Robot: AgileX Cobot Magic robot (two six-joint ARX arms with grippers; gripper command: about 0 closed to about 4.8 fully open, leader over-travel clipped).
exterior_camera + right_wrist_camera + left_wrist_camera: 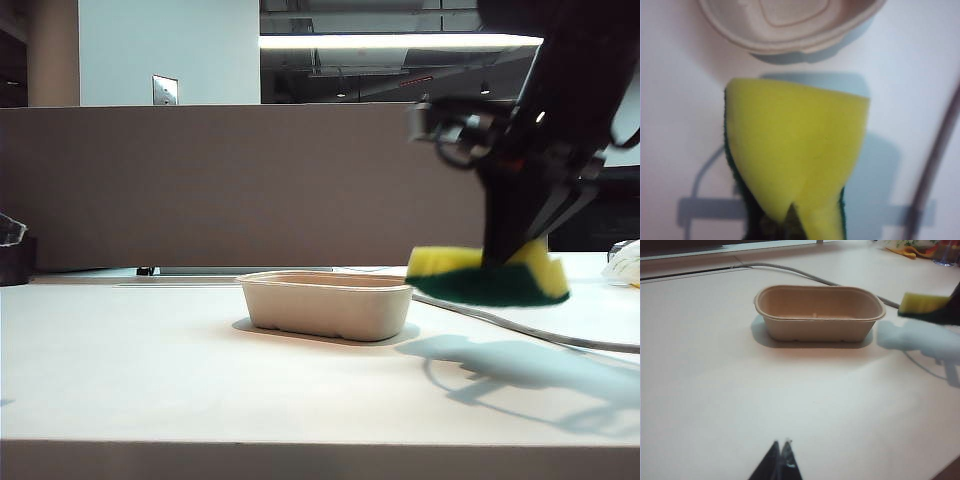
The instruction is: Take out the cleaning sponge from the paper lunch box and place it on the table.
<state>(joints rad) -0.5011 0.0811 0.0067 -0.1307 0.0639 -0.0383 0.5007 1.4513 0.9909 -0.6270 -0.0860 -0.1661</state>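
The cleaning sponge [490, 275], yellow foam over a dark green layer, hangs in the air to the right of the paper lunch box [328, 304], above the white table [150, 370]. My right gripper [510, 255] is shut on the sponge and pinches its foam. From the right wrist the sponge [795, 155] fills the view, with the box rim [790, 40] beyond it and the right gripper [792, 220] buried in the foam. The left wrist view shows the empty lunch box [819, 312], the sponge [925, 305] to its right, and my left gripper [781, 444] shut, well short of the box.
A grey cable [520, 325] runs across the table behind and right of the box. A grey-brown divider panel [200, 180] stands along the back edge. Small coloured items [920, 247] lie at the table's far corner.
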